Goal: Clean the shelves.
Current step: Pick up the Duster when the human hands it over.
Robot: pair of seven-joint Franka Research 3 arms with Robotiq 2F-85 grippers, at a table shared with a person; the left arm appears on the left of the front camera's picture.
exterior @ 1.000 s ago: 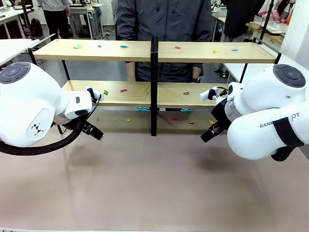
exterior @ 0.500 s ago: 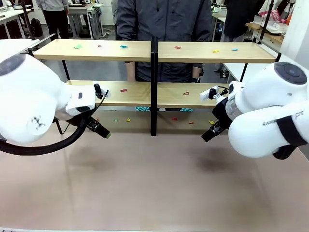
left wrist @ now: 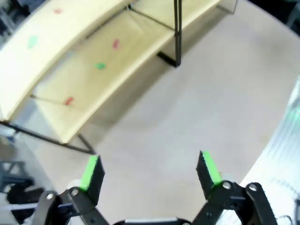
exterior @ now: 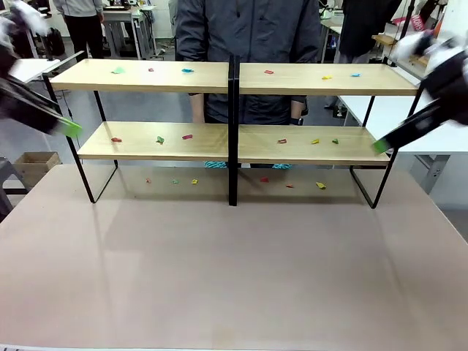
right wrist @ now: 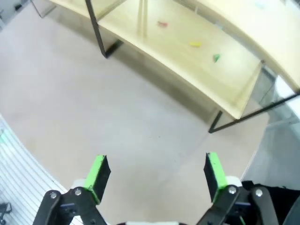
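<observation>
table [exterior: 234, 278]: beige | person [exterior: 248, 36]: dark jacket, far side | cardboard box [exterior: 33, 162]: floor, left

- No text, label, brand, number or sign can be read in any of the views.
- The shelves [exterior: 146, 76], across the upper half of the front view, show plain wooden boards with no lettering.
- The room along the top edge of the front view is too small and dim to tell whether anything there bears print.
</observation>
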